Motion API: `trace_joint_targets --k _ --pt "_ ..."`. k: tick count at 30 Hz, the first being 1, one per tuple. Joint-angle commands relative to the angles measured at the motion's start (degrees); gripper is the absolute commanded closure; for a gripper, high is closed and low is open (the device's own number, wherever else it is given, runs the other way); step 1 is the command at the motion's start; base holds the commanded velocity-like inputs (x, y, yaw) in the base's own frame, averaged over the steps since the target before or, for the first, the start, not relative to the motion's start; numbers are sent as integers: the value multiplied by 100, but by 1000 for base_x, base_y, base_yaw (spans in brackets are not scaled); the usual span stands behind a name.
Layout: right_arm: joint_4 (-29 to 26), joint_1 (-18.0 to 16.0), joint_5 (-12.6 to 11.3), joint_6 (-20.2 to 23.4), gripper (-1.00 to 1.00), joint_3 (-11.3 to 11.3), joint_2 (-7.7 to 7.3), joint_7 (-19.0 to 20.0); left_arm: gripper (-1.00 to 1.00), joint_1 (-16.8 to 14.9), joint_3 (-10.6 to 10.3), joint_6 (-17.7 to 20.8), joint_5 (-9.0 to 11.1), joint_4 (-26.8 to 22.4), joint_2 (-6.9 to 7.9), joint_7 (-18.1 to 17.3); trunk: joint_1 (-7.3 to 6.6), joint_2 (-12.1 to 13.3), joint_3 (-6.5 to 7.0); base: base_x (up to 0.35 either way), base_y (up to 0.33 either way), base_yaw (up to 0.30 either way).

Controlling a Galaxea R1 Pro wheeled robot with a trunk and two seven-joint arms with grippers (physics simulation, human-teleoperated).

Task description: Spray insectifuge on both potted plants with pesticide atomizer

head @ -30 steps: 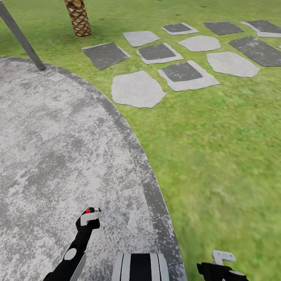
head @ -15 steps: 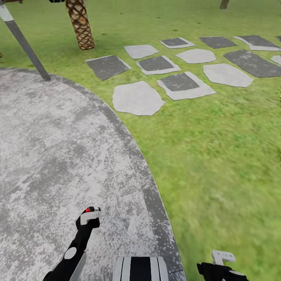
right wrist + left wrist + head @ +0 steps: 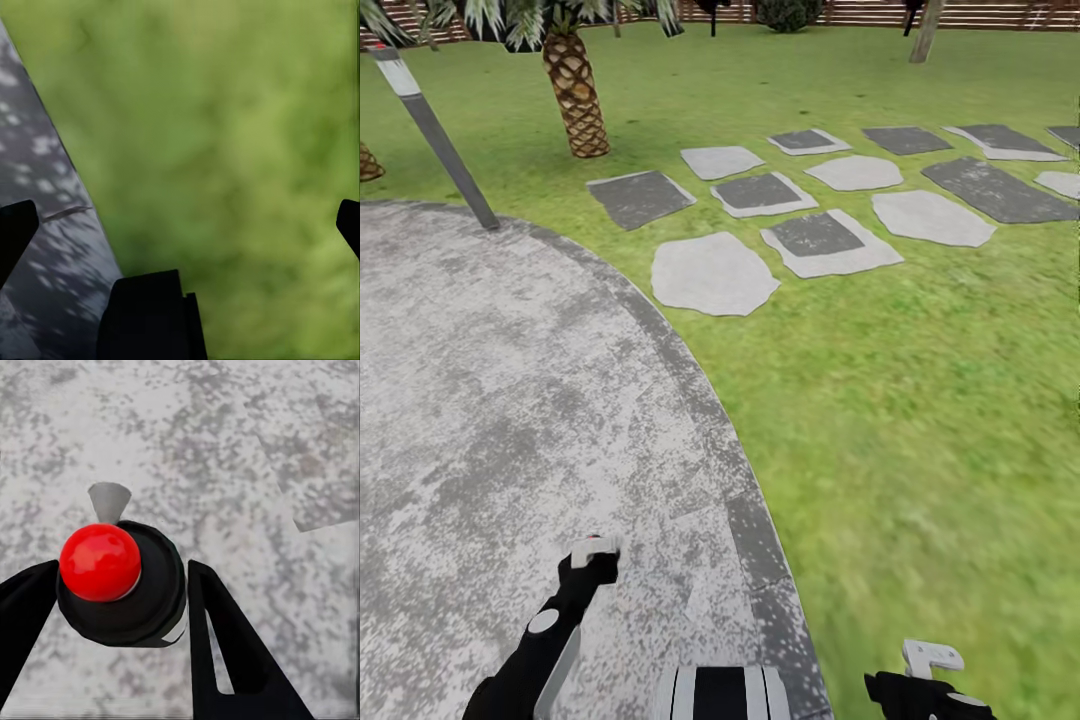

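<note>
My left gripper point(image 3: 124, 585) is shut on the pesticide atomizer point(image 3: 150, 600), seen end-on as a dark round body with a red ball point(image 3: 100, 561) and a grey nozzle tip point(image 3: 109, 501). Both black fingers point(image 3: 225, 645) press against its sides. In the head view the left gripper point(image 3: 592, 562) hangs low over the stone patio point(image 3: 490, 400) of the garden. My right gripper point(image 3: 930, 668) is at the bottom right over the lawn point(image 3: 920, 420); the right wrist view shows that gripper point(image 3: 180, 225) open with nothing in it. The potted plants are out of view.
Grey stepping stones point(image 3: 712, 272) lie on the grass ahead to the right. A palm trunk point(image 3: 578, 100) and a slanted grey lamp post point(image 3: 445, 150) stand at the far left. A brown slatted fence point(image 3: 980, 12) closes the far side.
The head view has tilted up, bringing the fence and palm fronds into sight. The left gripper has turned a little, so the red ball no longer shows in the head view.
</note>
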Motion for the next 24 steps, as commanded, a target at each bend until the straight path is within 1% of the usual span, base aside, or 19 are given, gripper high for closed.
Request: trace_joint_targets --k 1,4,8,9,10,11,12,16,20,24 --pt "-6 1 3 27 -100 -3 0 7 100 -3 -2 100 49 -82 -1 9 -3 0 19 0 0 0" --pt "-6 -2 3 26 -100 -5 0 9 100 -5 -2 380 50 -347 4 9 -11 4 86 0 0 0" --pt "-6 -4 3 26 -100 -7 0 7 100 -5 8 544 52 -469 13 9 -21 10 175 0 0 0" --pt "-6 -4 3 26 -100 -8 0 9 100 -5 21 559 54 -519 37 9 -24 11 197 0 0 0" --pt "-6 -4 3 26 -100 -8 0 10 100 -5 49 600 55 -603 91 9 -27 12 219 0 0 0" --pt "-6 -4 3 26 -100 -8 0 9 100 -5 60 626 55 -631 106 9 -29 14 241 0 0 0" --pt "-6 -2 3 26 -100 -9 0 9 100 -5 98 738 56 -707 135 6 -32 15 263 0 0 0" --pt "-7 -2 3 26 -100 -9 0 9 100 -5 199 1059 56 -886 161 1 -42 20 352 0 0 0" --pt "-7 -2 3 18 -100 -9 0 13 100 -5 231 1157 57 -958 166 1 -52 26 440 0 0 0" --pt "-7 -4 3 17 -100 -7 0 13 100 -5 235 1167 62 -967 166 1 -63 31 529 0 0 0"
